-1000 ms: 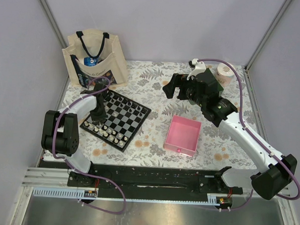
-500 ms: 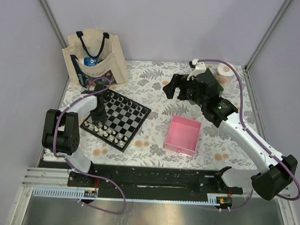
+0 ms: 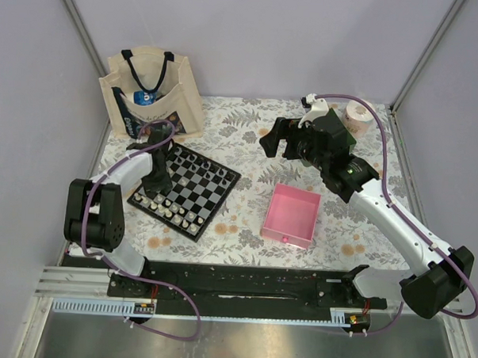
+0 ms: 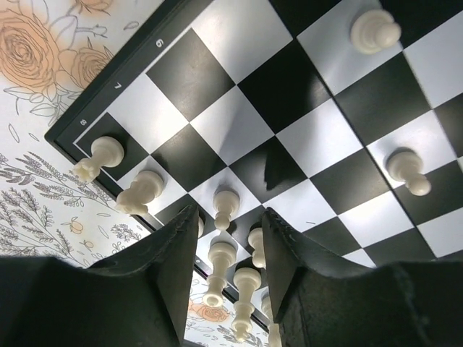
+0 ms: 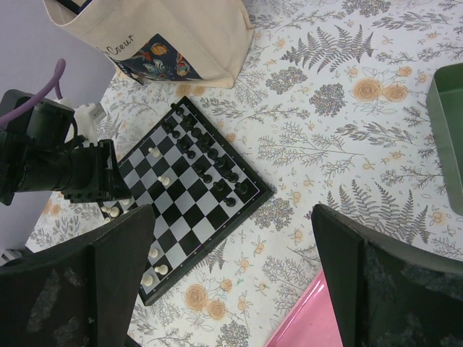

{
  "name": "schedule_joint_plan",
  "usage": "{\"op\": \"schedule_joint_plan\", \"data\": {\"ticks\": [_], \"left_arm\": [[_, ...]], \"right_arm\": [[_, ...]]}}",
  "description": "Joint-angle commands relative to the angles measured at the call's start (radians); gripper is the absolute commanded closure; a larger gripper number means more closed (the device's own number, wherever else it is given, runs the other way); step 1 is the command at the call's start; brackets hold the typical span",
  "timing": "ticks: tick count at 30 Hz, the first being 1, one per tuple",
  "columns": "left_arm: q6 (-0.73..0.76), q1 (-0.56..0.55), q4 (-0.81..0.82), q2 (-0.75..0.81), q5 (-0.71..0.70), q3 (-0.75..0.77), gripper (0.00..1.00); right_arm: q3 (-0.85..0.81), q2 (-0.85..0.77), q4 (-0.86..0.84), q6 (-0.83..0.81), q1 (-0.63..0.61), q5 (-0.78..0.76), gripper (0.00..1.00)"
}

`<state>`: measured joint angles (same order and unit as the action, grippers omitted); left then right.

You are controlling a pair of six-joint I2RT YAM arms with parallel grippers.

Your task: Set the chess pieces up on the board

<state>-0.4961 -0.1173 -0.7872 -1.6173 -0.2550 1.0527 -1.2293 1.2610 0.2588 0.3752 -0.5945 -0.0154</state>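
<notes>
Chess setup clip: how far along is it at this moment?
Done: black chess pieces look lined up in two rows along the board's far side. In hand: left gripper hangs open over the white rows, one white piece standing free between its jaws. Left: stray white pieces sit mid-board, off their row. Right gripper is open, idle.

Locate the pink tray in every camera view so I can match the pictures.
Top external: the pink tray sits right of centre on the floral cloth, right of the board.
Left wrist: not in it; this view shows mainly board squares and white pieces.
Right wrist: only one corner of the pink tray, at the bottom edge, right of centre.
Shared landmark: the board appears in all three views.
</notes>
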Motion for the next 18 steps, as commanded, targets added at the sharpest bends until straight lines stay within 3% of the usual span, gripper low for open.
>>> {"op": "schedule_joint_plan", "data": {"ticks": [1, 9, 18], "left_arm": [[0.016, 0.011, 0.043, 0.063, 0.01, 0.056, 0.54], [0.022, -0.008, 0.075, 0.016, 0.126, 0.142, 0.54], [0.011, -0.068, 0.091, -0.087, 0.134, 0.199, 0.53]], "right_arm": [[-0.004, -0.008, -0.033, 0.002, 0.006, -0.009, 0.01], [-0.007, 0.0, -0.033, 0.005, 0.007, -0.006, 0.0], [-0.007, -0.006, -0.021, -0.015, 0.007, -0.031, 0.0]]}}
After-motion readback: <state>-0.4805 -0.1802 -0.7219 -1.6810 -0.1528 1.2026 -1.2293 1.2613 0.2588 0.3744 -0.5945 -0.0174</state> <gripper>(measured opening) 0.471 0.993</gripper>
